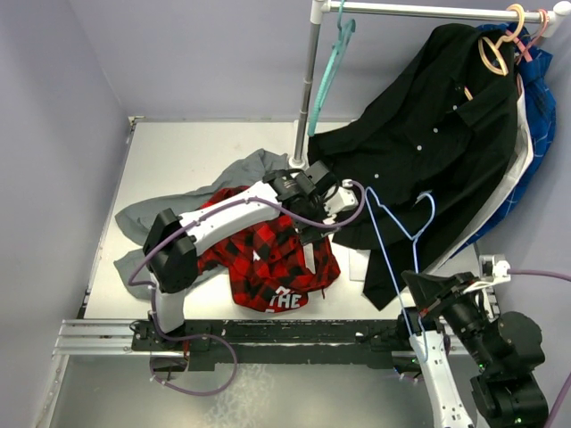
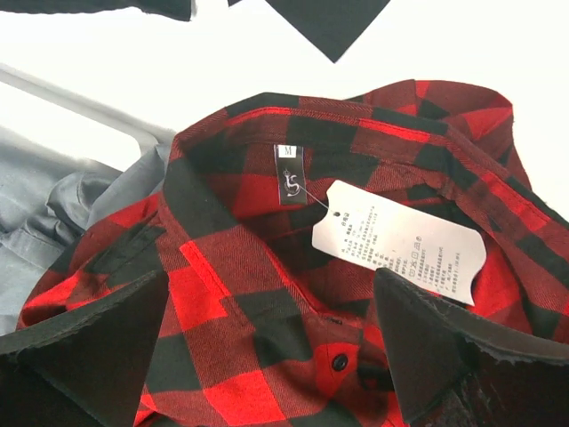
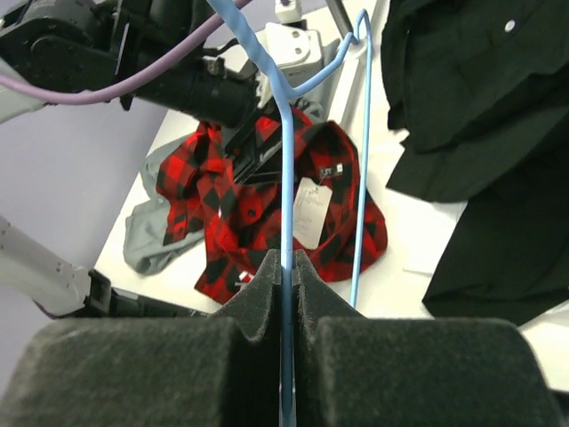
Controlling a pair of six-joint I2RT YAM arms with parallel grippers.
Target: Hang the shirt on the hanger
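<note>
The red-and-black plaid shirt (image 1: 263,254) lies crumpled on the white table, with white letters showing at its near edge. In the left wrist view its collar (image 2: 267,222) faces up, with a white paper tag (image 2: 400,240) on it. My left gripper (image 1: 310,242) hangs just above the collar, open and empty (image 2: 271,294), with a finger on each side. My right gripper (image 1: 426,303) is shut on the pale blue hanger (image 1: 393,236) and holds it up at the near right. The thin bar (image 3: 286,178) is pinched between the foam pads (image 3: 258,294), above the shirt (image 3: 249,213).
A grey shirt (image 1: 169,209) lies under and left of the plaid one. A black button-up shirt (image 1: 437,143) hangs from the rack on a tan hanger (image 1: 496,52) and drapes onto the table. A teal hanger (image 1: 335,53) hangs by the rack pole (image 1: 308,89).
</note>
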